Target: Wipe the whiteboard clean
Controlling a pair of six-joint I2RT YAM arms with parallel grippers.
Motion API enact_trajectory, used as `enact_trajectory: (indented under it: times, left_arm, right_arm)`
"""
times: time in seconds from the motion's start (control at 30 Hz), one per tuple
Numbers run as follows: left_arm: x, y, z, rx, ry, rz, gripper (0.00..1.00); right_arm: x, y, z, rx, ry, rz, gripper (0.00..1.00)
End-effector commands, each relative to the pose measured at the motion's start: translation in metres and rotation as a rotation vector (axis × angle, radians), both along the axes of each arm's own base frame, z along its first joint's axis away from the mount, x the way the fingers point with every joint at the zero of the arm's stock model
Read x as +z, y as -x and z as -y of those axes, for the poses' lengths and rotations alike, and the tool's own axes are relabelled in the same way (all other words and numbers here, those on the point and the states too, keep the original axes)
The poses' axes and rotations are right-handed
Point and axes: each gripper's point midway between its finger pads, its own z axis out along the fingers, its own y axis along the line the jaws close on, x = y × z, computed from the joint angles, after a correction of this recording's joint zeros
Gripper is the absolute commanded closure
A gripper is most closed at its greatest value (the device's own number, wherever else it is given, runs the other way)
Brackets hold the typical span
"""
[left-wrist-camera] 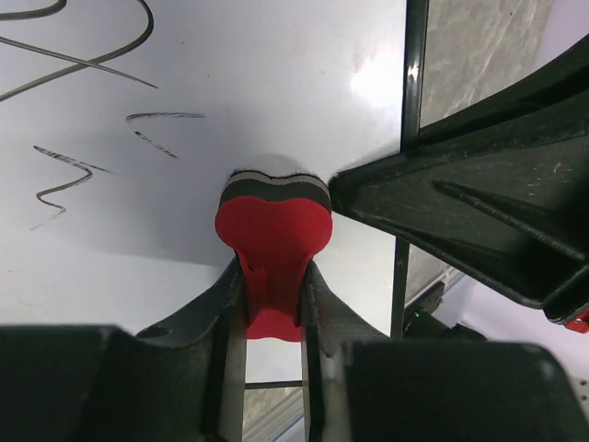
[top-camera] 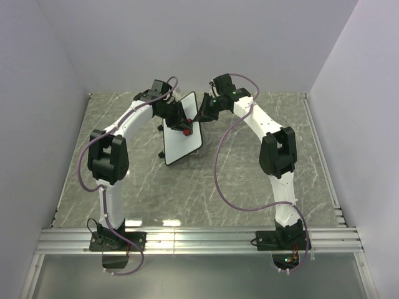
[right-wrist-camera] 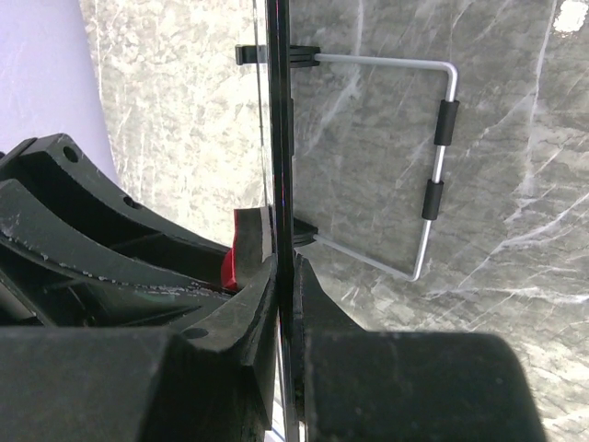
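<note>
The whiteboard (top-camera: 182,140) is tilted up off the table, white with a thin black rim. My right gripper (top-camera: 201,116) is shut on its right edge; in the right wrist view both fingers pinch the rim (right-wrist-camera: 283,138) edge-on. My left gripper (top-camera: 185,126) is shut on a small red eraser (left-wrist-camera: 273,235), whose grey felt face presses against the board (left-wrist-camera: 276,83). Dark scribbles (left-wrist-camera: 64,175) show on the board at the upper left of the left wrist view. The right gripper's finger (left-wrist-camera: 479,216) shows there too, beside the eraser.
A bent wire stand (right-wrist-camera: 433,166) with black sleeves sticks out from the board's back. Grey marble tabletop (top-camera: 249,180) lies all round, with white walls on three sides and an aluminium rail (top-camera: 199,240) at the near edge.
</note>
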Motion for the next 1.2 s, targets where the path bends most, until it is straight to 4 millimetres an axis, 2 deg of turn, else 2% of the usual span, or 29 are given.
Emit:
enact_trajectory:
  times: [0.0,0.1,0.13,0.2,0.23,0.3,0.43,0.5,0.6,0.7,0.73,0.8,0.83,0.87,0.9,0.97,1.03,1.1,1.17]
  left_arm:
    - [-0.040,0.007,0.010,-0.031,-0.013,-0.084,1.00]
    - [-0.067,-0.007,-0.021,0.024,-0.035,-0.130,1.00]
    - [-0.081,-0.015,-0.040,0.059,-0.047,-0.151,1.00]
    - [-0.095,-0.020,-0.057,0.085,-0.067,-0.174,1.00]
    - [-0.111,-0.024,-0.073,0.102,-0.101,-0.190,1.00]
    - [-0.132,-0.018,-0.088,0.104,-0.143,-0.234,1.00]
    - [-0.149,-0.009,-0.098,0.097,-0.170,-0.258,1.00]
    - [-0.150,-0.009,-0.095,0.089,-0.153,-0.250,1.00]
    - [-0.135,-0.016,-0.085,0.074,-0.097,-0.222,1.00]
    - [-0.108,-0.030,-0.067,0.041,-0.045,-0.172,1.00]
    - [-0.090,-0.041,-0.056,0.017,-0.018,-0.122,1.00]
    - [-0.073,-0.048,-0.040,-0.014,0.021,-0.087,1.00]
    - [-0.051,-0.058,-0.026,-0.036,0.042,-0.031,1.00]
    - [-0.047,-0.058,-0.019,-0.047,0.052,-0.033,1.00]
    - [-0.030,-0.062,-0.002,-0.071,0.090,-0.005,1.00]
    - [-0.010,-0.065,0.016,-0.090,0.161,0.044,1.00]
    - [0.005,-0.058,0.031,-0.115,0.242,0.032,1.00]
    - [0.015,-0.054,0.045,-0.154,0.266,0.060,1.00]
    - [0.013,-0.052,0.050,-0.167,0.256,0.064,1.00]
  right_arm:
    - [-0.002,0.007,-0.013,0.046,0.009,0.004,1.00]
    - [-0.002,0.005,-0.012,0.044,0.009,0.004,1.00]
    - [-0.002,0.006,-0.012,0.046,0.010,0.003,1.00]
    - [-0.002,0.004,-0.011,0.044,0.010,0.006,1.00]
    - [-0.003,0.004,-0.011,0.044,0.012,0.001,1.00]
    - [-0.002,0.003,-0.010,0.042,0.010,0.002,1.00]
    - [-0.003,-0.001,-0.006,0.033,0.008,0.002,1.00]
    - [-0.004,-0.001,-0.006,0.029,0.007,0.000,1.00]
    - [-0.007,-0.002,-0.006,0.028,0.005,-0.005,1.00]
    - [-0.008,-0.001,-0.006,0.029,0.006,-0.008,1.00]
    - [-0.009,-0.001,-0.006,0.031,0.006,-0.009,1.00]
    - [-0.010,0.000,-0.006,0.033,0.007,-0.012,1.00]
    - [-0.012,0.001,-0.006,0.033,0.008,-0.019,1.00]
    - [-0.013,0.002,-0.006,0.033,0.009,-0.021,1.00]
    - [-0.016,0.003,-0.006,0.036,0.010,-0.025,1.00]
    - [-0.016,0.004,-0.007,0.037,0.008,-0.027,1.00]
    - [-0.018,0.005,-0.006,0.038,0.012,-0.030,1.00]
    - [-0.019,0.006,-0.007,0.042,0.014,-0.032,1.00]
    - [-0.020,0.007,-0.007,0.043,0.015,-0.035,1.00]
